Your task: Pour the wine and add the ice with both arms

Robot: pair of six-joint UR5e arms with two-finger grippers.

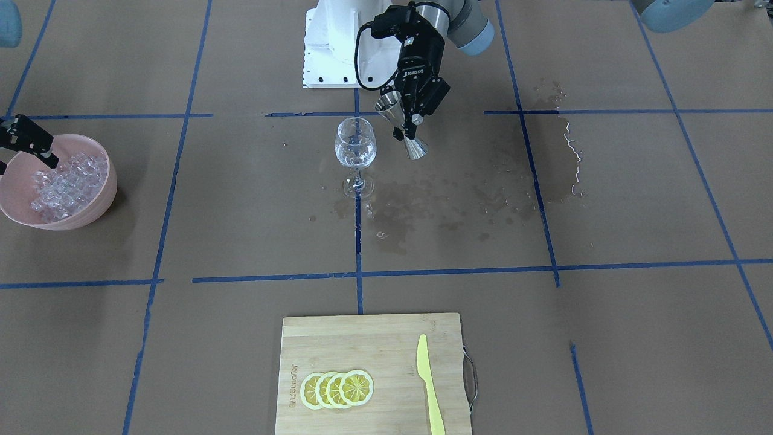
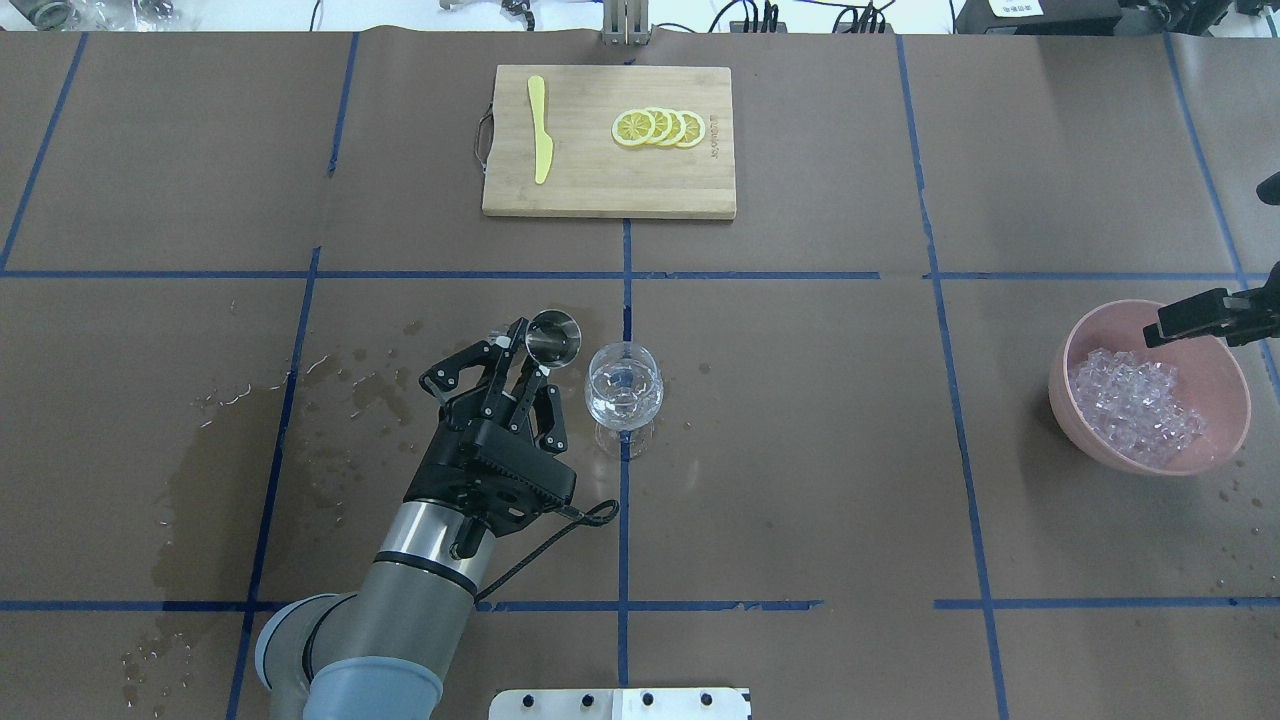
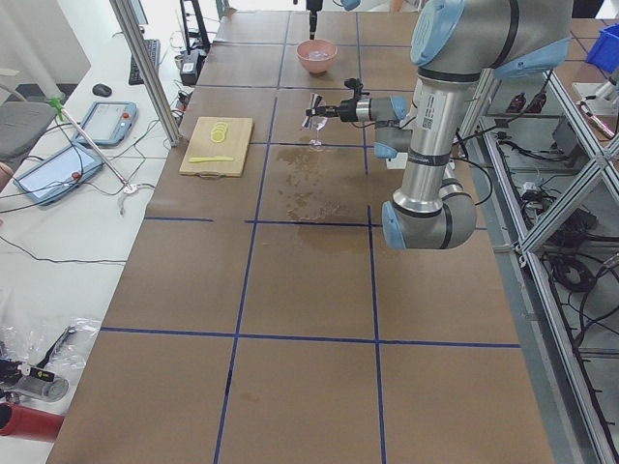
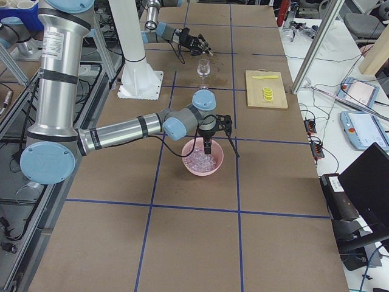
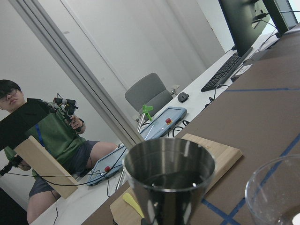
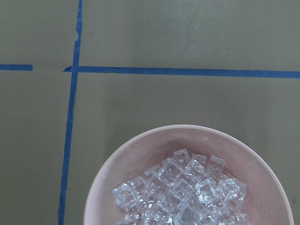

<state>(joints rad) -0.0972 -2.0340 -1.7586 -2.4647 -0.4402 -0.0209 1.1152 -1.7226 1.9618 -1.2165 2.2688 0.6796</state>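
I work in a robotics lab: brown paper gridded with blue tape [image 3: 309, 337] covers my table [image 3: 300, 290], aluminium posts [image 3: 145, 68] flank it, and teach pendants [image 3: 106, 123], a keyboard [image 5: 227, 70] and a monitor [image 5: 243, 23] sit on the white side bench [image 3: 77, 232].

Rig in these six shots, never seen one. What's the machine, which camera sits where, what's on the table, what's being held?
Two robot arms at a paper-covered table, six cameras: one faces the robot, one looks over its shoulders, one at each table end, one on each wrist. The left gripper is shut on a steel jigger, tilted beside an upright wine glass. The right gripper hangs over a pink bowl of ice, wide open. Also there: a cutting board with lemon slices and a yellow knife, and wet stains.
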